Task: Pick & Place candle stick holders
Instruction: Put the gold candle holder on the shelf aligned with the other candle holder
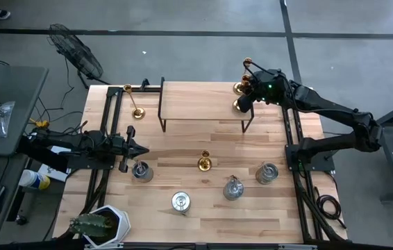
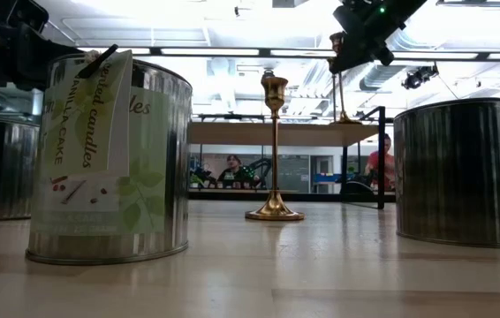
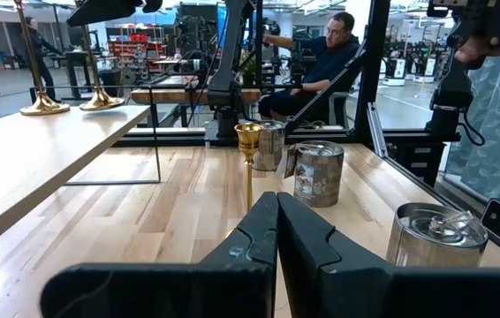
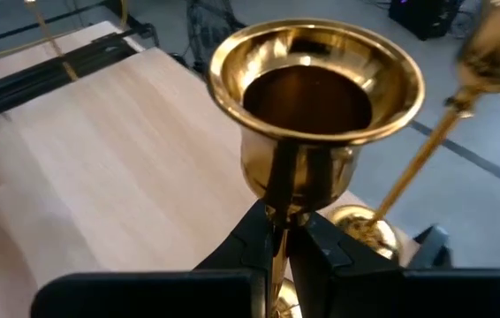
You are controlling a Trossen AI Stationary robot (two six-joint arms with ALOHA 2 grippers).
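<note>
Low view puts a squat round silver-grey metal holder [image 2: 109, 159] up close on the wooden surface [image 2: 321, 274]; left gripper [image 1: 138, 149] idles beside it, jaws pressed together; farther back, right gripper [image 4: 278, 231] pinches a shiny gold candlestick [image 4: 312, 115] over the raised shelf [image 1: 203, 101].

A light wooden table [image 1: 196, 201] stands on a grey concrete floor. A raised wooden shelf [image 1: 203, 101] on black legs sits at its far side. A potted plant [image 1: 99, 226] in a white pot rests at the table's near left corner. A black fan [image 1: 75, 52] stands off its far left corner. Seated people [image 2: 232, 168] show beyond the table.
</note>
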